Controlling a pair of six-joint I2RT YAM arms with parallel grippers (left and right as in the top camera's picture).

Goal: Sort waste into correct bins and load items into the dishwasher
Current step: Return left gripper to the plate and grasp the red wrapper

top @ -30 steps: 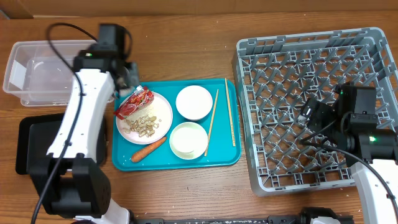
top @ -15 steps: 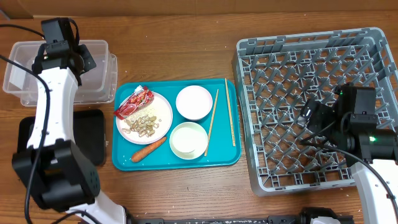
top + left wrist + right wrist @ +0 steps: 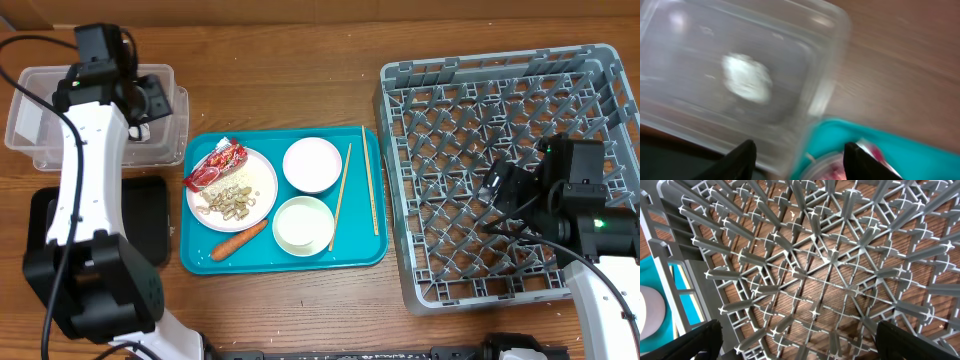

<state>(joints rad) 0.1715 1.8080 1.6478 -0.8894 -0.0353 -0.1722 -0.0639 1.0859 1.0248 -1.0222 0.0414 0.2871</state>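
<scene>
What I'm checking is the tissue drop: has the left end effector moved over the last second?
Yes. In the overhead view the left end effector moved left, from the teal tray's upper-left corner to over the clear tub.

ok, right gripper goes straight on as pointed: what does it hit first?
The large square grey plastic dish rack: the open right gripper points down into its upright pegs, with nothing in between. Depth to the pegs is unclear.

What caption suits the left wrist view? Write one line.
Left tool, jaws apart, over the clear tub with a white tissue inside, teal tray alongside.
</scene>
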